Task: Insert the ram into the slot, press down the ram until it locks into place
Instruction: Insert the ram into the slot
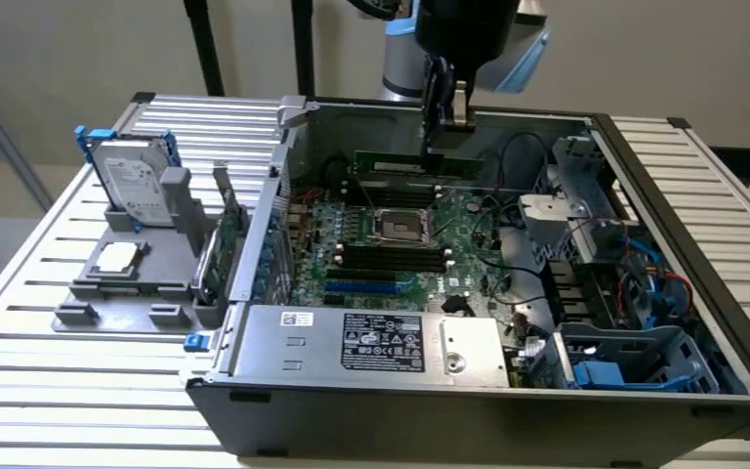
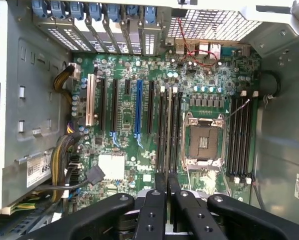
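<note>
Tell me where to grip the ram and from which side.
Pinch the ram across its flat faces, near mid-length of the upper long edge, coming from above. It stands on edge, thin and level, so the lower edge stays free. The gripper holds it so.

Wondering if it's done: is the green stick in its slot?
No, the gripper holds the green stick above the board.

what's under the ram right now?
Held ram hangs above the motherboard, in line with black memory slots beside the CPU socket. The jaws hide the board strip directly beneath.
</note>
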